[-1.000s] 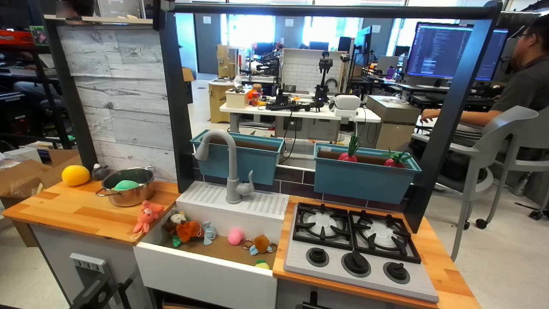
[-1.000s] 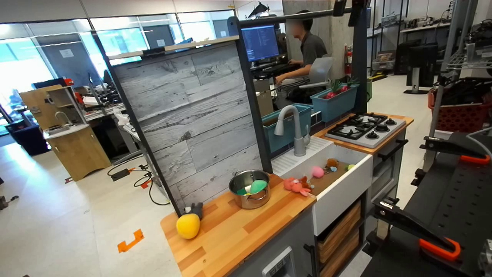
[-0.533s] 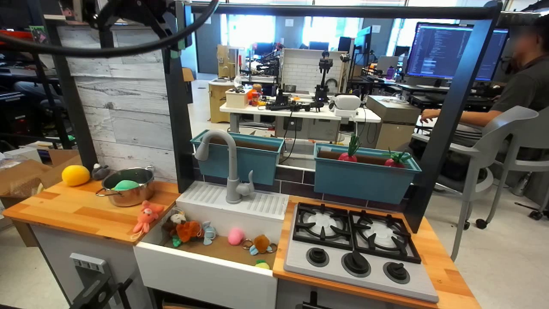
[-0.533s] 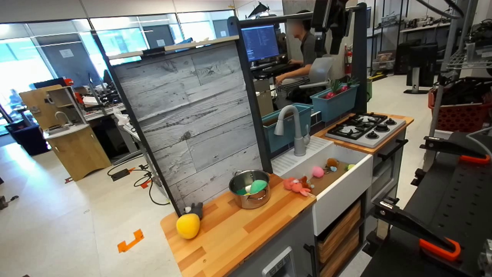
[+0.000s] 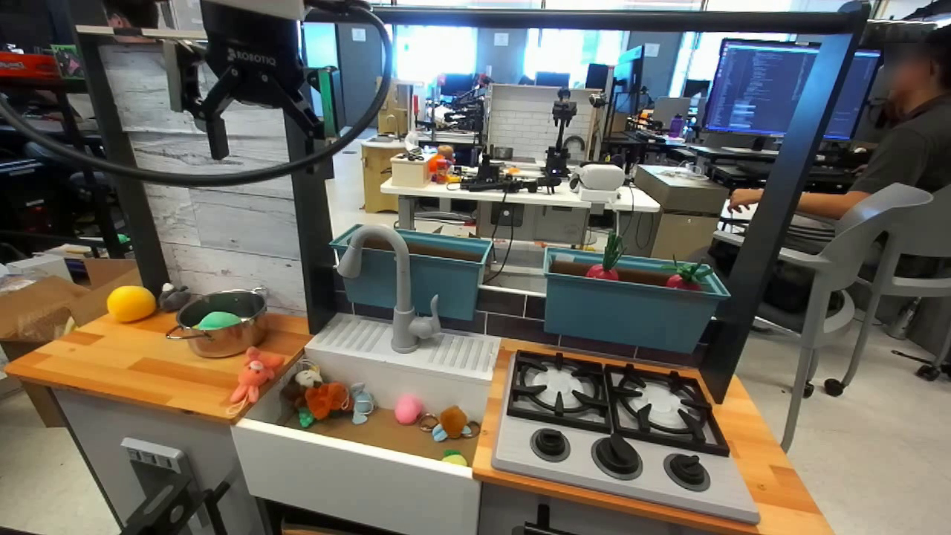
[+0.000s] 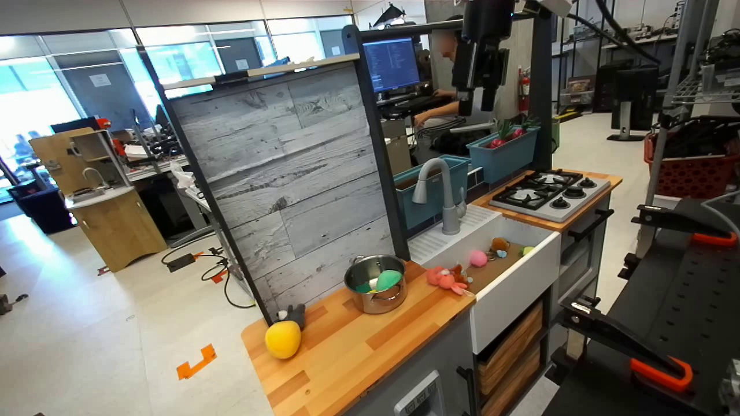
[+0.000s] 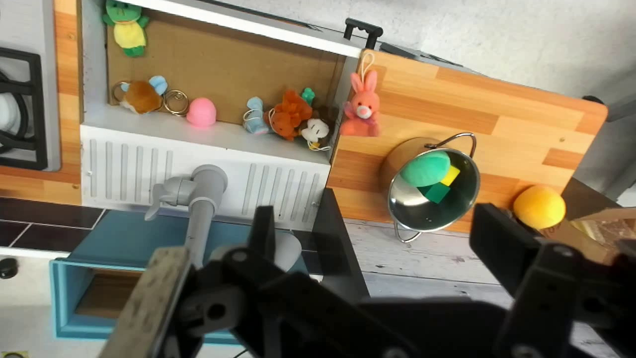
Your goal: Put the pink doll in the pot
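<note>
The pink doll (image 5: 256,375), a pinkish-red rabbit figure with a string loop, lies on the wooden counter at the sink's edge. It also shows in an exterior view (image 6: 445,280) and in the wrist view (image 7: 363,107). The pot (image 5: 230,338) is round shiny metal with two handles and stands upright beside the doll; it also shows in an exterior view (image 6: 378,303) and in the wrist view (image 7: 427,221). It holds a green egg-shaped thing (image 7: 426,169) and small yellow and green pieces. My gripper (image 5: 267,147) is open and empty, high above the counter, fingers pointing down (image 6: 476,105).
The white sink (image 5: 356,464) holds several small toys and a pink ball (image 5: 408,409). A grey faucet (image 5: 402,290) rises behind it. A yellow ball (image 5: 131,304) and a grey toy (image 5: 174,297) sit beyond the pot. A wooden-look panel (image 6: 289,173) and dark posts stand behind the counter.
My gripper has come down into view from the top in both exterior views, with its cable. The pink doll, the pot and the other toys have not moved.
</note>
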